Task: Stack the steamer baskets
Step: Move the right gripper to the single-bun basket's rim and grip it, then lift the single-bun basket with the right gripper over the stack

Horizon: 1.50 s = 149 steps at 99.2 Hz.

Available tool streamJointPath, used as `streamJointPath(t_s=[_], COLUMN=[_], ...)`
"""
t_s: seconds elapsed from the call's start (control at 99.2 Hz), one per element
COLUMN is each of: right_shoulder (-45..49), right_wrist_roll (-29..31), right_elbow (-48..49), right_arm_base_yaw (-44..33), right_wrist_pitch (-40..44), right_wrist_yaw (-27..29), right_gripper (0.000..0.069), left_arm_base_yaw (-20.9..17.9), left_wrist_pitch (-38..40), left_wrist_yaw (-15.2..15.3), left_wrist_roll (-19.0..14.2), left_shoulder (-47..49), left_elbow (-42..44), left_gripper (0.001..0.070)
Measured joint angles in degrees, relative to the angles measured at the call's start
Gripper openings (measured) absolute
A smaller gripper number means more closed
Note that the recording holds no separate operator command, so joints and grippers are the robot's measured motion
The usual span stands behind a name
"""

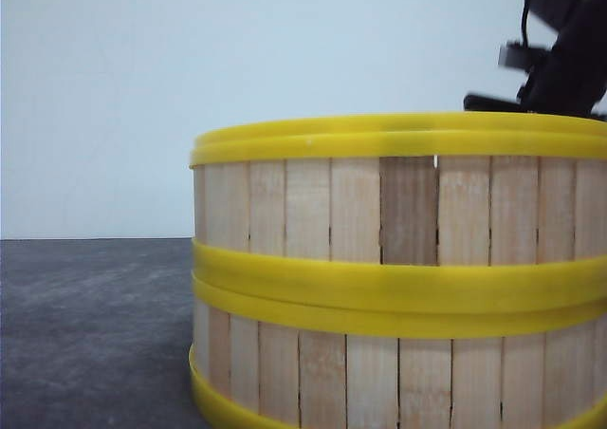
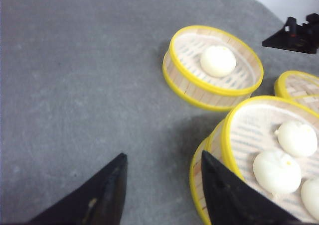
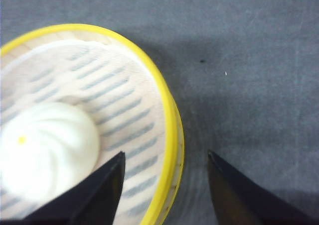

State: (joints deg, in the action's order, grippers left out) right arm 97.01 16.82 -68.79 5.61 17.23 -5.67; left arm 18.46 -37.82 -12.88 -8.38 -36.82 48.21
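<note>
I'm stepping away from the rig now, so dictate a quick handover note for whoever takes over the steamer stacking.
Left pincer: open, empty, beside the two-basket stack, three buns in its top basket.
Right pincer: open, its fingers either side of the wall of a single basket holding one bun; not closed.
Done: one basket sits on another, seen in the front view.
Left: one single-bun basket stands alone on the table, and another basket's rim shows beyond the stack. Both need stacking.

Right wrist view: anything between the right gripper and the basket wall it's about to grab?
Nothing visible. The open right gripper already straddles the basket's yellow rim, one finger over the slatted floor near the bun, the other over bare grey table.
</note>
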Motion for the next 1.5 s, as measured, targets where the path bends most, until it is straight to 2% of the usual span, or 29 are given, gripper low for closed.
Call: streamJointPath(t_s=[0.181,0.524,0.927,1.088,1.27,1.502], right_shoulder=[4.1,6.3,7.9,8.0,8.1,7.9], right_wrist_roll=[2.0,4.5,4.7,5.6,6.4,10.1], right_elbow=[-0.2,-0.4,-0.4,-0.4,-0.4,-1.7], right_arm_base_yaw=[0.0,0.1,0.5,0.8,0.9,0.9], right_wrist_pitch=[-2.8,-4.2,-3.8,-4.1,-4.9,-7.1], right_wrist_yaw=[1.1,1.2,1.0,1.2,1.4,0.2], right_gripper=[0.0311,0.0147,0.0129,0.0036,0.0034,0.0034], left_arm_base_yaw=[0.0,0.0,0.0,0.0,0.0,0.0], left_wrist_pitch=[-1.8,-2.5,-2.7,-3.3,-4.8,-5.3], left_wrist_yaw=[0.0,0.0,0.0,0.0,0.0,0.0], left_wrist_roll=[0.0,0.0,0.0,0.3,1.2,1.6], left_shoulder=[0.0,0.0,0.0,0.0,0.0,0.0], left_elbow=[0.0,0.0,0.0,0.0,0.0,0.0], left_gripper=[0.0275,0.0275,0.0275,0.0275,0.0275,0.0275])
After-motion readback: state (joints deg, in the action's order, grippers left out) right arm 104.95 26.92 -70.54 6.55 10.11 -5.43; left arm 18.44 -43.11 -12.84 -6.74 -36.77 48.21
